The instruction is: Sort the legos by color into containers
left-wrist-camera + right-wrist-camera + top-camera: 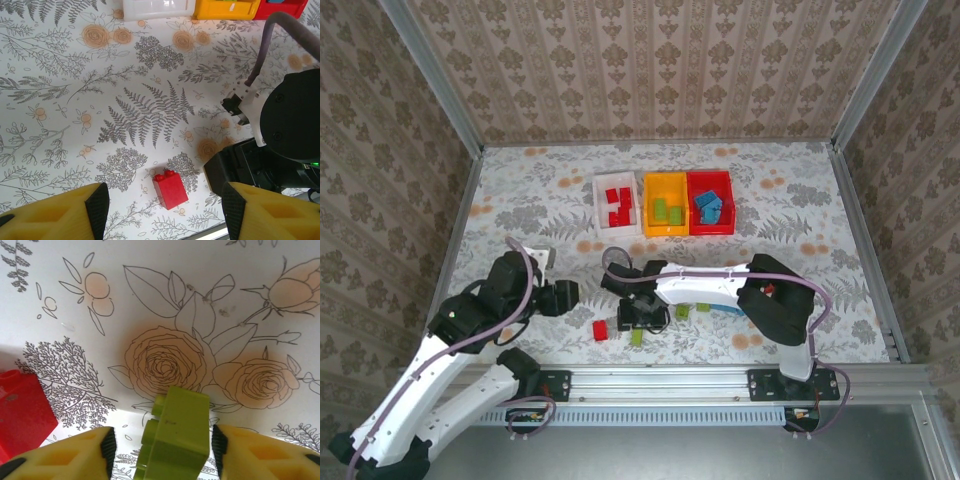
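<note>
You are picking a green lego: your right pincer is standing open astride it, gripping nothing. Closing is coming next, then the orange-yellow bin ahead.

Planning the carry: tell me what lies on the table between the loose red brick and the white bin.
Bare floral tabletop, per the left wrist view, from red brick to white bin.

Table: floral-print cover. Toward far edge, centre: white bin, orange-yellow bin, red bin, side by side in row. Toward near edge, centre: red brick, green brick near it; rightward, two smaller green bricks, blue piece partly hidden.
</note>
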Controlling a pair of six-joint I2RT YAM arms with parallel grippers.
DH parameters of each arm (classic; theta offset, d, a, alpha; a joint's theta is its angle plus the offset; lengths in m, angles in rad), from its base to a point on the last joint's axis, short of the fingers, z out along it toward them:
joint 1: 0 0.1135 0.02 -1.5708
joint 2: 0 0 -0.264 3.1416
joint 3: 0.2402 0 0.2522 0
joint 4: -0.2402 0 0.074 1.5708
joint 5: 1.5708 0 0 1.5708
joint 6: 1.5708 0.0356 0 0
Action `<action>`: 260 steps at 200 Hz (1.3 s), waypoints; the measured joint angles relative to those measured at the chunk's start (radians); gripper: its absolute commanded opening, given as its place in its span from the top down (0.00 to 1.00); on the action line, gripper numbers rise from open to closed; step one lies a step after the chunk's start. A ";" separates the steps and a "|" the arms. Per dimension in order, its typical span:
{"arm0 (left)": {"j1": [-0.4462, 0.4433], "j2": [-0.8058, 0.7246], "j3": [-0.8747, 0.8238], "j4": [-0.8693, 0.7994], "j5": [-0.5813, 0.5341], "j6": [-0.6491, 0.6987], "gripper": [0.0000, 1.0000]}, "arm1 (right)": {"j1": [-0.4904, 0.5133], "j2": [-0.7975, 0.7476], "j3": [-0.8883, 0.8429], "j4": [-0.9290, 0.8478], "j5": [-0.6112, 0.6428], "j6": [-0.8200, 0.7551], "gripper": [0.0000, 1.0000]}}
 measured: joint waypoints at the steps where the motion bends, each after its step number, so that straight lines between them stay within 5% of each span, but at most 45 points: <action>1: 0.000 0.000 -0.001 0.000 0.000 0.000 0.36 | 0.000 0.000 0.001 0.000 -0.002 0.003 0.55; 34: -0.003 0.001 -0.022 0.010 0.008 -0.009 0.37 | -0.010 0.020 0.016 -0.001 -0.012 -0.008 0.79; 70: -0.008 0.033 -0.022 0.055 0.024 -0.011 0.37 | -0.045 0.011 0.019 0.000 0.016 -0.054 0.87; 111: -0.014 0.157 0.019 0.151 0.035 -0.013 0.38 | -0.143 -0.088 0.066 -0.048 0.094 -0.171 0.88; 159: -0.026 0.378 0.140 0.300 0.035 -0.010 0.38 | -0.400 -0.122 0.234 -0.016 0.124 -0.362 0.88; 204: -0.039 0.541 0.229 0.391 0.034 0.002 0.38 | -0.561 0.080 0.472 0.065 0.112 -0.517 0.86; 260: -0.045 0.651 0.299 0.425 0.031 0.026 0.38 | -0.629 0.368 0.770 0.042 0.100 -0.600 0.77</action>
